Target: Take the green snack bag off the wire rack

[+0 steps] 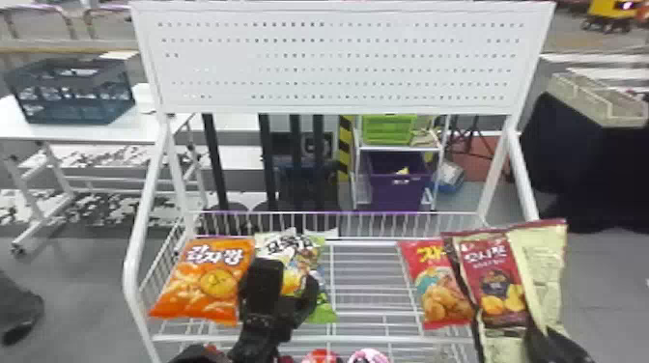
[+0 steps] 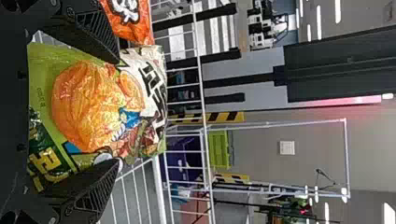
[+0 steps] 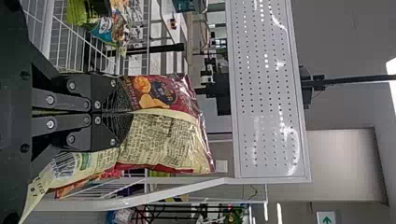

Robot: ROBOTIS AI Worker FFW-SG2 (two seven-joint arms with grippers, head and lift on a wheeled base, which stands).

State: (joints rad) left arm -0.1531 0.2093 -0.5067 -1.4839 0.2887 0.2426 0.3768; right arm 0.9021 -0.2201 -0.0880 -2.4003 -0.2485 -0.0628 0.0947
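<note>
with left jaws wide open astride the green snack bag [image 2: 93, 102] on the wire rack [image 1: 362, 340], presumably to squeeze both sides; with right jaws pinching the maroon bag [image 3: 163, 105] (perhaps just for keeping).

The plump, white-topped green snack bag [image 1: 325, 310] lies left of centre on the white wire rack [image 1: 386, 340], top toward its back edge

To the right of the crinkly green-and-white snack bag [image 1: 322, 309], open white wire shelf [image 1: 367, 280] gives room as far as the red foil bag [image 1: 437, 289]; a maroon-and-cream bag [image 1: 497, 280] blocks beyond. The bright orange bag [image 1: 207, 280] crowds its left, a white wire fence [image 1: 367, 212] its back.
</note>
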